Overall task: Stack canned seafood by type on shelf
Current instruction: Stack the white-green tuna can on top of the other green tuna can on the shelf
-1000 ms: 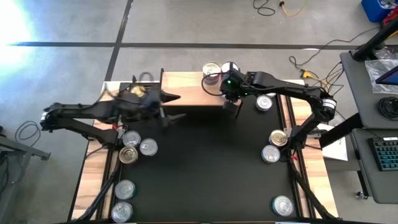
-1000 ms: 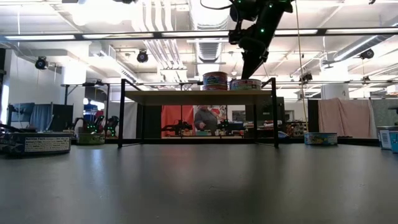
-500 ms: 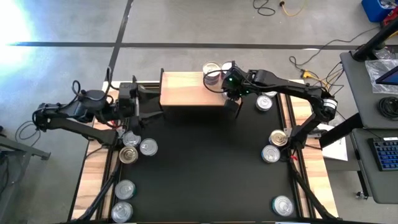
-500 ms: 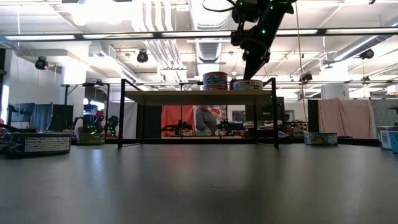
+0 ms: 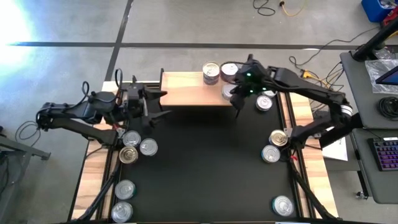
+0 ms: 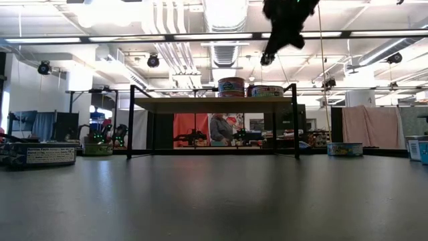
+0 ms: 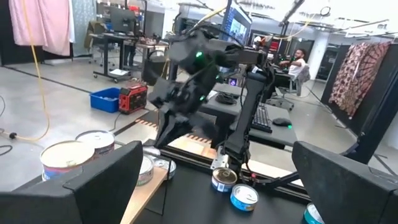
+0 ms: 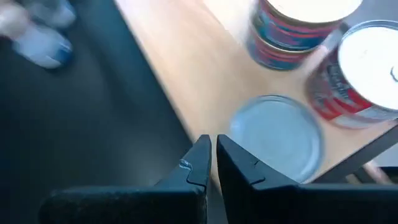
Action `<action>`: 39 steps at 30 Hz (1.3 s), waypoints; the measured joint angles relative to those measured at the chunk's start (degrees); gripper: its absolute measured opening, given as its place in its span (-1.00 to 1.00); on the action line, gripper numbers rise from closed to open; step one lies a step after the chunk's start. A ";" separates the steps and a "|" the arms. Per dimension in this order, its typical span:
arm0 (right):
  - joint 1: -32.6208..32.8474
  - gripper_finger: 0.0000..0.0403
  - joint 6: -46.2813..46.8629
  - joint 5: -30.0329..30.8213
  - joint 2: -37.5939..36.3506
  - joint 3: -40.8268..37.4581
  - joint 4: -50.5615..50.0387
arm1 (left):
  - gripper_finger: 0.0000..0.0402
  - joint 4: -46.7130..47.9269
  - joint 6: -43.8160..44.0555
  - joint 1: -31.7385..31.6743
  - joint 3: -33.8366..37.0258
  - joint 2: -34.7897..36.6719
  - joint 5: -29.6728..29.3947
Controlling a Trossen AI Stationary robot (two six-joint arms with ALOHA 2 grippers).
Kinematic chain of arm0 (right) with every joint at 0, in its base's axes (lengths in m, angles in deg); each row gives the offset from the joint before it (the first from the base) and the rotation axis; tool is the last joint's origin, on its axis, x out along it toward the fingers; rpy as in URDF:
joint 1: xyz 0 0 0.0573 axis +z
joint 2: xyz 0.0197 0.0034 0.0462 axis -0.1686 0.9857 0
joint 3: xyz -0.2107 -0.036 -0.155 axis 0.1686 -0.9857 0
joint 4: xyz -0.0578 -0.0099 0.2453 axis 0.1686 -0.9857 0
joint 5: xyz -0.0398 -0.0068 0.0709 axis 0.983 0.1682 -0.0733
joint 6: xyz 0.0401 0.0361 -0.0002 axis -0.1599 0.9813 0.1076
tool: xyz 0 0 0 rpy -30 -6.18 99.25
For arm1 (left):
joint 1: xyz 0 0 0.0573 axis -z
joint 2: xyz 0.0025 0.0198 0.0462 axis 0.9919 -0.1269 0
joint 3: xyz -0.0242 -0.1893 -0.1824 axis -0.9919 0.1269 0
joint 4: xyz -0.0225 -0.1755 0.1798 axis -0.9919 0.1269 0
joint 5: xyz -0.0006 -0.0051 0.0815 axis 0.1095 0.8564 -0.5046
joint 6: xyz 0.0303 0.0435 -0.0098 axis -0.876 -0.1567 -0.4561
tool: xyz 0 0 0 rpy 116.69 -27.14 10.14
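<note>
Two robot arms at a wooden shelf [image 5: 186, 90] with seafood tins.
Right gripper [image 5: 236, 104], jaws closed and empty, hovers beside several tins [image 5: 229, 93] at the shelf's right end; left gripper [image 5: 157, 104], jaws wide and empty, waits left.

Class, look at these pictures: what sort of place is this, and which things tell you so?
Probably a robotics lab or workshop: exposed ceiling ducts, a desk with a keyboard, and loose floor cables surround the test table.

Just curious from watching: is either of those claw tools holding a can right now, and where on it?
Neither. The right tool is shut and empty above the shelf; the left tool is open beside it.
</note>
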 joint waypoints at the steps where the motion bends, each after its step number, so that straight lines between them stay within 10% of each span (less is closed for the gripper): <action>1: 0.77 -0.91 1.78 -0.83 -1.22 0.00 -0.04 | 0.98 -0.81 -0.36 0.00 0.00 -0.36 0.00; 13: 25.20 -0.91 30.76 4.99 -6.96 -2.90 -14.56 | 0.98 -6.17 -2.43 0.00 0.00 -5.19 3.30; 28: 50.83 -0.91 85.58 -0.04 -7.01 -30.10 -23.91 | 0.98 -22.77 -3.45 1.18 0.00 -10.88 15.82; 39: 51.60 -0.91 82.61 1.03 -7.03 -30.10 -23.16 | 0.98 -16.88 -0.61 0.96 0.00 -10.41 18.75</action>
